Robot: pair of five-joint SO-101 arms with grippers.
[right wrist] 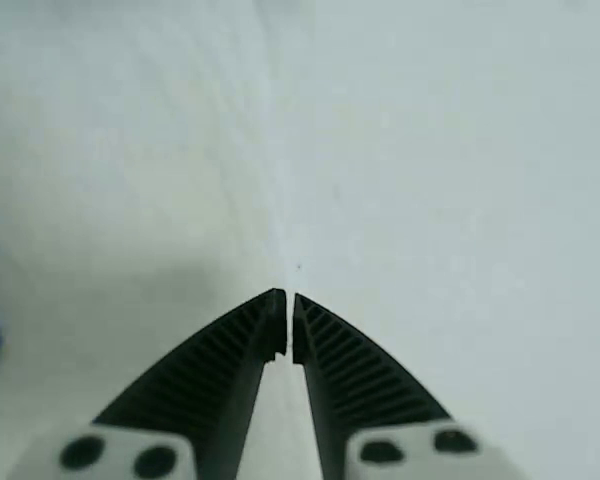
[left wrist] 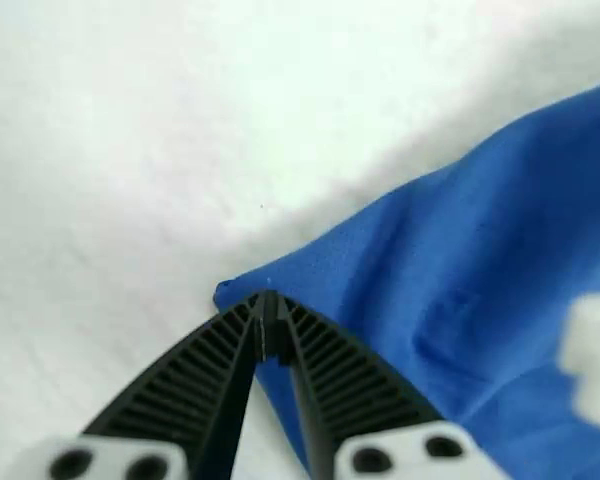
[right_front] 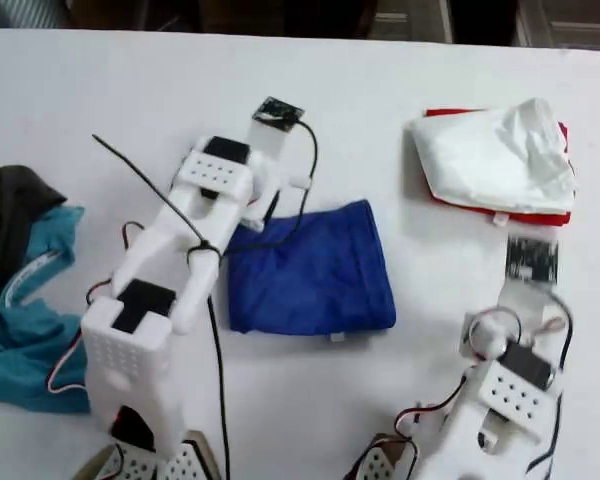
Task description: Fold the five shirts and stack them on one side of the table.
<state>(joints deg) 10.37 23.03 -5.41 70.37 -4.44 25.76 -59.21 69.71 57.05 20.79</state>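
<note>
Table [right_front: 430, 60] holds blue shirt [right_front: 310, 265], red shirt [right_front: 552, 215], teal shirt [right_front: 20, 340].

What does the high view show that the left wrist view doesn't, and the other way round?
High view: a white shirt lying on a red shirt, plus a teal shirt and a dark shirt heaped beside the left arm. Left wrist view: the left claw shut on a corner of the blue shirt. Both: the blue shirt and the white table.
</note>
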